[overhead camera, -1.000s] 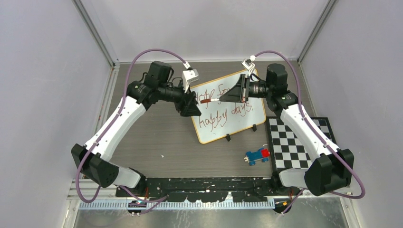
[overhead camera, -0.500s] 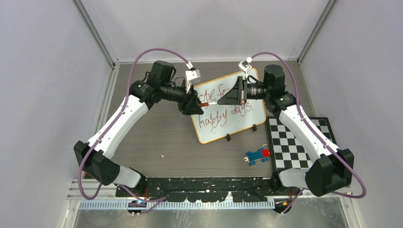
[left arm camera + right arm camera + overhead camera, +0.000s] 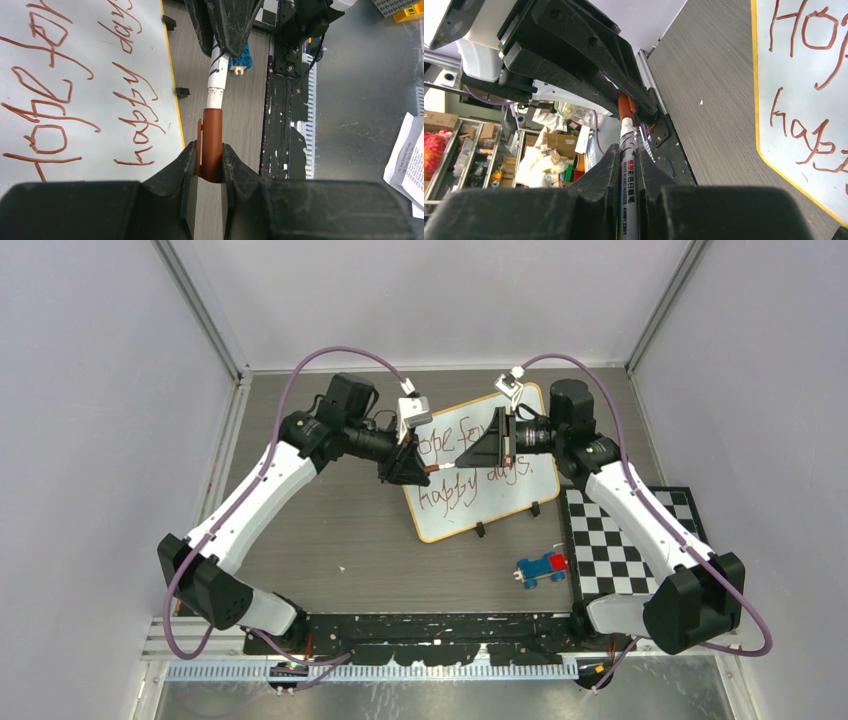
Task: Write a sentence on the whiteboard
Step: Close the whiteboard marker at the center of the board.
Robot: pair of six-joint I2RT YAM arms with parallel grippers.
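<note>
Marker [image 3: 627, 132], light, rigid, slick: right gripper [image 3: 627, 154] pinches barrel, left gripper [image 3: 210, 159] pinches cap [image 3: 212, 131], over whiteboard's [image 3: 452, 524] left edge.

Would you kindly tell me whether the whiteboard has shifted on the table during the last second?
No. The whiteboard stays put: its near-right clip sits exactly as far from the checkered mat as before.

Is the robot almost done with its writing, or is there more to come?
The writing looks done: the whiteboard carries the sentence in two full lines. In hand is capping: the left jaws grip the red-brown cap, the right jaws grip the marker, whose tip end sits in the cap's mouth. Probably left: pressing it home and putting the marker down.
</note>
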